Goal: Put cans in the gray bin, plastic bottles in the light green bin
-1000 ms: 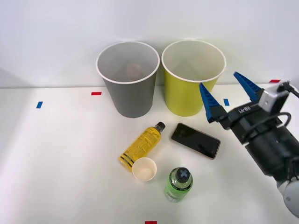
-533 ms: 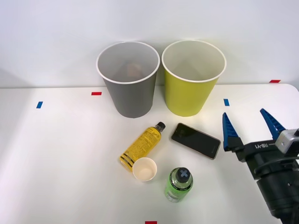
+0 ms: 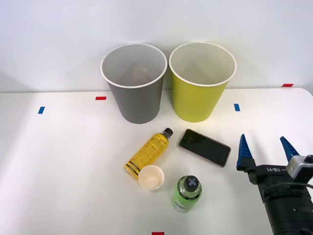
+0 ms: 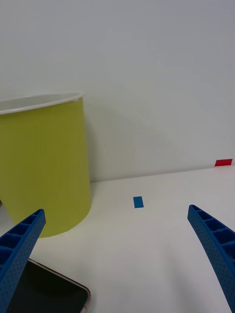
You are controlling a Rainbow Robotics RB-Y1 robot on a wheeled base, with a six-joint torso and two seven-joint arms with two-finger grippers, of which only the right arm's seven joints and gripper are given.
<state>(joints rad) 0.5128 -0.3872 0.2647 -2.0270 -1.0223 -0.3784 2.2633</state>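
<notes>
White worktop (image 3: pixel 58 161) carries the yellow bottle (image 3: pixel 148 153) lying flat against a paper cup (image 3: pixel 150 177), the green bottle (image 3: pixel 187 193) upright beside them; both bins behind. Right claw (image 3: pixel 266 152) spread wide, empty, beyond the phone (image 3: pixel 204 147). Reaching across, I judge, risks nudging phone or cup

The gray bin (image 3: pixel 134 83) and the light green bin (image 3: pixel 202 81) stand side by side at the back of the white surface (image 3: pixel 58 166), rims almost touching. In front of them a yellow bottle (image 3: pixel 148 152) lies on its side, black cap toward the bins, its base just beside a white paper cup (image 3: pixel 150 177). A green bottle (image 3: pixel 187 193) stands upright near the cup. A black phone (image 3: pixel 204 147) lies flat between the bottles and the right gripper (image 3: pixel 267 152) — jaws spread wide, empty, low at the surface's right side.
</notes>
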